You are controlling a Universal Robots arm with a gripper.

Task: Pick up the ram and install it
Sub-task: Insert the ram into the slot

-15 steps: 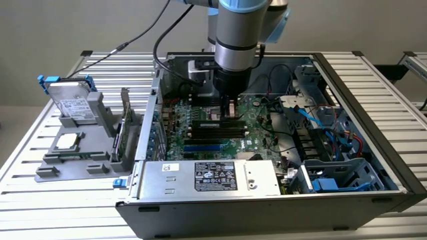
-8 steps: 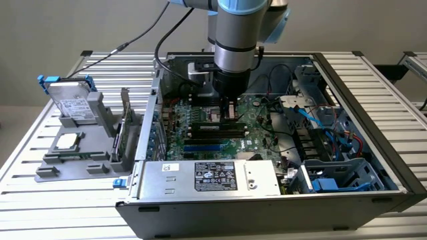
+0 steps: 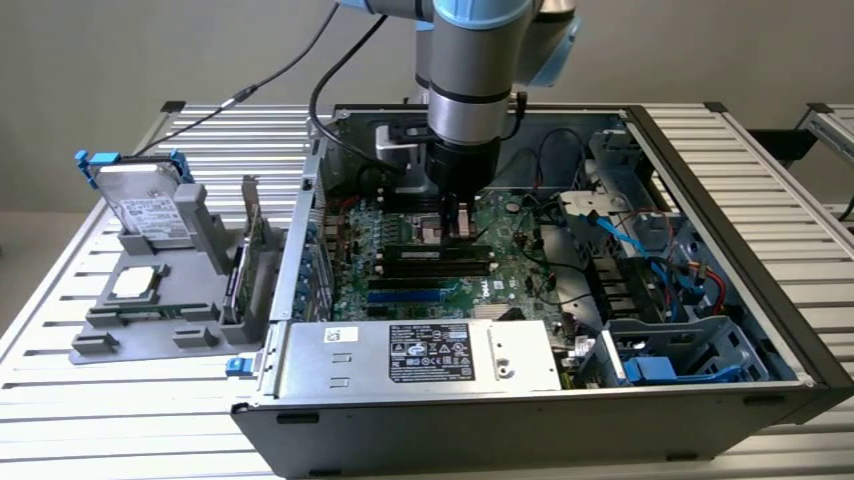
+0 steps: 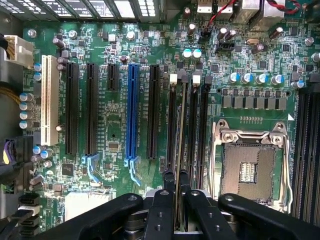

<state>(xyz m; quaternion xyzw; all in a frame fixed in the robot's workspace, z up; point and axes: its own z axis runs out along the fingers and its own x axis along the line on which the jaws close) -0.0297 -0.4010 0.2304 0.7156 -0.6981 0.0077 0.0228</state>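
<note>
Wrist view: gripper (image 4: 176, 176) tight on the edge-on ram (image 4: 181, 125) over black slots (image 4: 193, 130); exterior view: the open case (image 3: 534, 432).

One robot arm (image 3: 467, 70), one tool (image 4: 176, 176) and one ram stick (image 4: 180, 135) over one open computer case (image 3: 747, 200), its one motherboard (image 4: 115, 135) showing one white slot (image 4: 49, 100), one blue slot (image 4: 132, 107), four black expansion slots (image 4: 91, 107) and one processor socket (image 4: 248, 167). At nine o'clock on the surface (image 3: 80, 400), one grey holder (image 3: 147, 335) carries one hard drive (image 3: 144, 205), one processor chip (image 3: 138, 283), one expansion card (image 3: 247, 255).
</note>
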